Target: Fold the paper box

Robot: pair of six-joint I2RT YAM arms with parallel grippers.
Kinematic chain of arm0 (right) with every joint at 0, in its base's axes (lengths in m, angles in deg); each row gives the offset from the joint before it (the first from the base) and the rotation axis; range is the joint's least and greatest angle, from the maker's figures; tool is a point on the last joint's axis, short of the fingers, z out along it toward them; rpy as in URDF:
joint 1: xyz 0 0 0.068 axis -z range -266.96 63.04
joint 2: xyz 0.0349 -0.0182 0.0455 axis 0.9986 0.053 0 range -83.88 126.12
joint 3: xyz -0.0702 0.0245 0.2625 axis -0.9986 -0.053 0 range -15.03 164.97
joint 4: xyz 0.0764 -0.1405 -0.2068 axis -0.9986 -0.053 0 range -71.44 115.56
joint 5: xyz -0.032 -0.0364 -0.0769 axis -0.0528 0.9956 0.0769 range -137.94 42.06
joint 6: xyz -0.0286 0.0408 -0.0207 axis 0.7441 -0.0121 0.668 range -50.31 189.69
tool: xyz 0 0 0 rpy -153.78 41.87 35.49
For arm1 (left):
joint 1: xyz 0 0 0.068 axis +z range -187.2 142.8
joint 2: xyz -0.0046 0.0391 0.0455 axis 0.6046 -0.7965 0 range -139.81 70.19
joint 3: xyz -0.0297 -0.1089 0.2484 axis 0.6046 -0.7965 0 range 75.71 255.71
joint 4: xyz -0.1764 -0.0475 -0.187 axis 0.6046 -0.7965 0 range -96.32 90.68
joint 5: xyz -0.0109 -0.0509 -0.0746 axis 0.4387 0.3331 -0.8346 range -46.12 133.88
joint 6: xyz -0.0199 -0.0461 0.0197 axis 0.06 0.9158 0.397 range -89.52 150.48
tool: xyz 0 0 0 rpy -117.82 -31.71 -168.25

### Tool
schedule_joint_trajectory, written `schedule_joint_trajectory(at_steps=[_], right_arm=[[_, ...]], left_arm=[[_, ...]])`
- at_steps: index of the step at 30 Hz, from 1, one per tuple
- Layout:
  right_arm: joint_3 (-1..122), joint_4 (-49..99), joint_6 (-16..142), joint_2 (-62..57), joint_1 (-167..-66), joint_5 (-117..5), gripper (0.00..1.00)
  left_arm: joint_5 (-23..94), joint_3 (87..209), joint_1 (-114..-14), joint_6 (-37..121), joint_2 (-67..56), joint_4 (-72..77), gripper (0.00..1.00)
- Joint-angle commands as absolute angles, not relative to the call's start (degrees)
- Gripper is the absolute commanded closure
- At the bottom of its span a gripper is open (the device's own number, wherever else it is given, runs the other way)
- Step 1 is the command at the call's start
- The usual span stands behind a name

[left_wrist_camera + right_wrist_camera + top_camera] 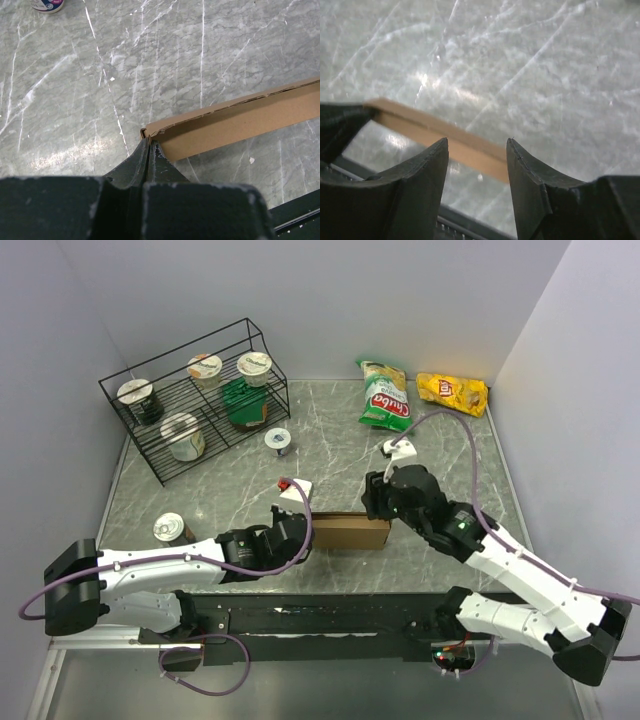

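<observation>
The paper box (350, 531) is a low brown cardboard block standing on the marble table between the two arms. In the left wrist view it is a long brown strip (235, 122) running to the right. My left gripper (305, 530) is shut, with its tips (148, 143) pressed against the box's left end corner. Whether a cardboard edge is pinched between them does not show. My right gripper (378, 502) hovers at the box's right end. It is open (477, 141), with nothing between its fingers, and the box (445, 135) lies beyond them.
A black wire rack (250, 332) holding several cups stands at the back left. A can (172, 530) sits beside the left arm and a small tub (279, 440) behind the box. Green (385, 397) and yellow (452, 392) chip bags lie at the back right. A black rail (320, 615) runs along the near edge.
</observation>
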State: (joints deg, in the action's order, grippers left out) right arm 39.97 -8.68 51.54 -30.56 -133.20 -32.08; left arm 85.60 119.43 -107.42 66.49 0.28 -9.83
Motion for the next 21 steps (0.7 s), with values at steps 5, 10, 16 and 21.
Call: schedule_joint_trajectory(at_steps=[5, 10, 16, 21], right_arm=[[29.7, 4.5, 49.2, -33.7, -138.7, -21.2, 0.45], [26.8, 0.3, 41.1, -34.7, -143.0, -14.7, 0.45], [23.7, -5.9, 32.4, -36.2, -145.8, -11.5, 0.44], [20.8, -6.3, 28.8, -38.7, -145.8, -12.5, 0.44]], left_arm=[[76.6, 117.6, -108.6, 67.0, -3.5, -18.8, 0.99], [76.5, 117.9, -108.6, 67.1, -4.1, -18.7, 0.99], [76.5, 117.8, -108.7, 67.5, -4.0, -19.1, 0.99], [76.6, 117.8, -108.6, 68.2, -4.0, -19.2, 0.99]])
